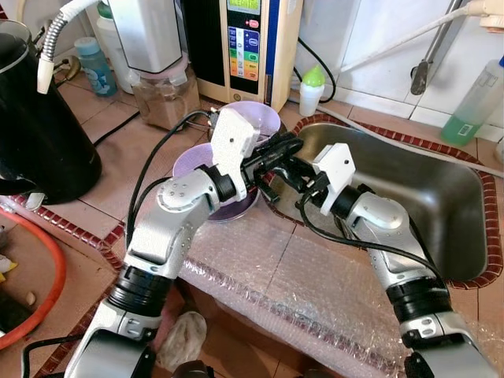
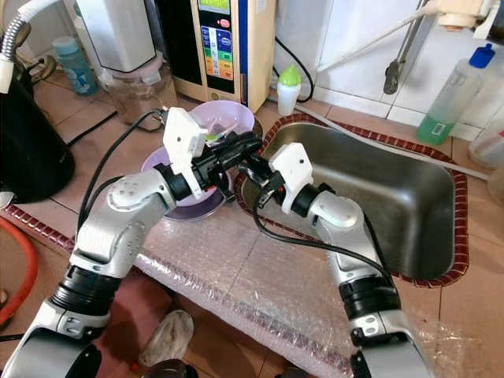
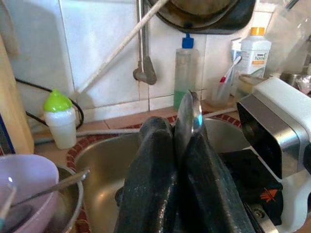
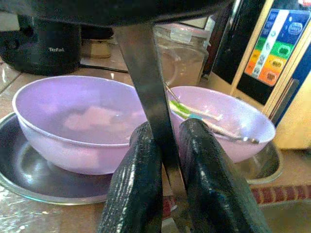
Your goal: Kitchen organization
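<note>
A flat metal utensil [image 4: 146, 73] is held over the sink's left rim, between my two grippers. My left gripper [image 1: 287, 150] is shut on one end of it; the metal sticks out past the fingertips [image 3: 188, 114]. My right gripper [image 1: 283, 169] meets it from the sink side and is shut on the utensil's handle. Just behind them stand two purple bowls. The near bowl [image 4: 73, 116] sits on a steel plate [image 4: 29, 170]. The far bowl [image 1: 260, 118] sits in a steel dish and holds several utensils.
The steel sink [image 1: 425, 197] lies to the right. A black kettle [image 1: 39, 134], a glass jar [image 1: 165, 94], a water purifier [image 1: 244, 39] and a green-capped bottle [image 1: 313, 90] line the tiled counter behind. Bubble wrap [image 1: 299, 291] covers the front edge.
</note>
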Available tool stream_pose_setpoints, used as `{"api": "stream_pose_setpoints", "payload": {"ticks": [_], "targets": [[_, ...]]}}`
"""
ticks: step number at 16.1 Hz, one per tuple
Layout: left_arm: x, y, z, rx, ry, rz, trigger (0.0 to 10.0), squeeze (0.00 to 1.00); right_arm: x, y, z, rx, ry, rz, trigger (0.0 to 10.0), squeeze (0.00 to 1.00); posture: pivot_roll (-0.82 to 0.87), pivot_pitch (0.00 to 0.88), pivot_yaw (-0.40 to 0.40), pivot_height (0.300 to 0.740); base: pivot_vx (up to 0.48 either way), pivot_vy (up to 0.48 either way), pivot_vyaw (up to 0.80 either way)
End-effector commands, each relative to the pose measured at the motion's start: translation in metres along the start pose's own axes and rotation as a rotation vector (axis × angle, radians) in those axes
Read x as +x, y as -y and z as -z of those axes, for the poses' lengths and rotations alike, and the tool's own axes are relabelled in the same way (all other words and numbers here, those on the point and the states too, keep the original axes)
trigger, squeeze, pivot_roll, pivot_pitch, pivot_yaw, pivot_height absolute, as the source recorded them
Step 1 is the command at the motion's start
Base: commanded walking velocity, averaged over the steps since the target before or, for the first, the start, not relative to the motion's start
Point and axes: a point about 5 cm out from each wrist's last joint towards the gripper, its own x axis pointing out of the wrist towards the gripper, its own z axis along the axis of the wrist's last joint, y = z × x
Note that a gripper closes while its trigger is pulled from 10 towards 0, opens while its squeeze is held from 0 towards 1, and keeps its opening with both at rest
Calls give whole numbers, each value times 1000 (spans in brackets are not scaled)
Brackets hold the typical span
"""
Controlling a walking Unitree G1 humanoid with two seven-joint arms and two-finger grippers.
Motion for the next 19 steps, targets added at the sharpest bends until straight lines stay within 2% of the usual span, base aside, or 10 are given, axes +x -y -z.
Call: {"api": "stream_pose_setpoints", "payload": {"ticks": [1,2,3,4,5,6,10,11,15,19], "targets": [[-7,5,12,2,-44,19,0,0,-13,34,-7,-7,10,201,0,0,-37,11,40,740,0,0,0],[-10,8,15,6,-61,39,157,196,-14,39,-7,-25,11,240,0,0,-35,14,42,740,0,0,0],[-12,8,18,15,-70,35,2157,1000,-15,42,-8,-30,14,272,0,0,-35,14,42,740,0,0,0],[-13,8,20,21,-76,39,2235,1000,-15,45,-8,-37,16,296,0,0,-35,14,42,740,0,0,0],[-13,9,21,19,-76,37,3412,1000,-15,48,-7,-53,14,332,0,0,-35,16,45,740,0,0,0],[-12,11,22,22,-75,31,9804,1000,-17,51,-7,-66,9,360,0,0,-33,18,45,740,0,0,0],[-12,11,21,56,-71,20,10000,1000,-23,64,-4,-127,-12,448,0,0,-18,25,45,740,0,0,0],[-16,9,22,80,-96,1,10000,1000,-24,68,-1,-179,-45,465,0,0,-10,30,45,740,0,0,0],[-30,4,33,126,-143,-73,10000,1000,-30,76,20,-188,-173,547,0,0,1,34,46,740,0,0,0],[-37,19,46,96,-179,-45,10000,1000,-44,74,61,-57,-402,656,0,0,5,29,36,740,0,0,0]]}}
